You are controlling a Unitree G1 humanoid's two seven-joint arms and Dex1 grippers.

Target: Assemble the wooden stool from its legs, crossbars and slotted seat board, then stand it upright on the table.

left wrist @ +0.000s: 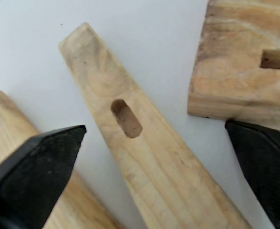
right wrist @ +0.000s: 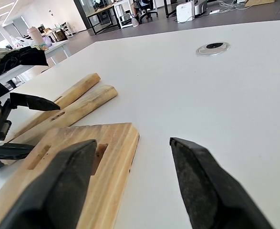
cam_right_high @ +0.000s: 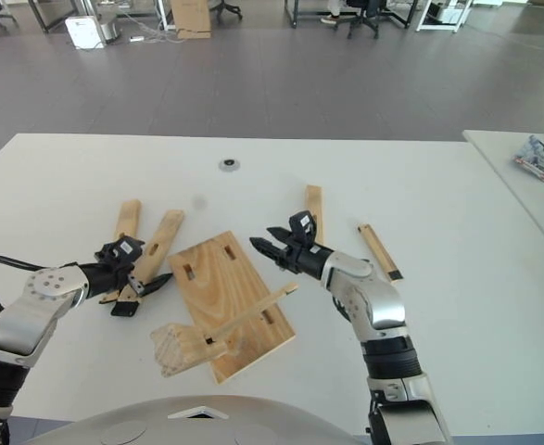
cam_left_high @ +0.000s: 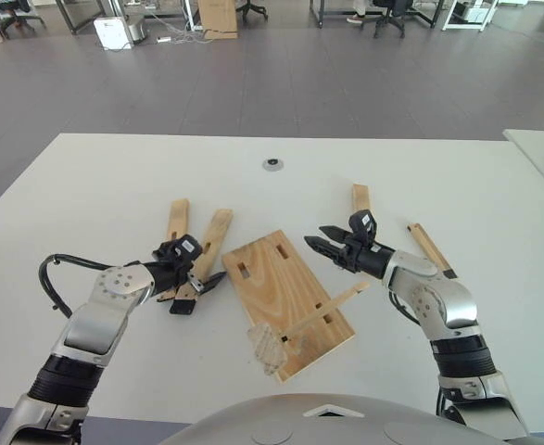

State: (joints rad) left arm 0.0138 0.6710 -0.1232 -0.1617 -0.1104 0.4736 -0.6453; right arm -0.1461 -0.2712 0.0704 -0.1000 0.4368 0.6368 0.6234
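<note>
— Where's the seat board (cam_left_high: pixel 285 297)?
— Flat on the table (cam_left_high: pixel 86 185), nearest me, a leg standing up from it, with a crossbar (cam_left_high: pixel 332 306) jutting out above the board. My left gripper (cam_left_high: pixel 200 289) is spread wide astride a slotted leg (left wrist: pixel 144 143), gripping nothing.
— And the right gripper (cam_left_high: pixel 316 237)?
— Fingers apart, empty, above bare table, just right of the board's far corner; a far leg (cam_left_high: pixel 360 197) lies beyond

White table (cam_left_high: pixel 95 185); round grommet (cam_left_high: pixel 272 164) toward far edge. Beyond: cardboard box (cam_left_high: pixel 218 17), office chair (cam_left_high: pixel 389 13), white unit (cam_left_high: pixel 112 31), possibly an appliance.
</note>
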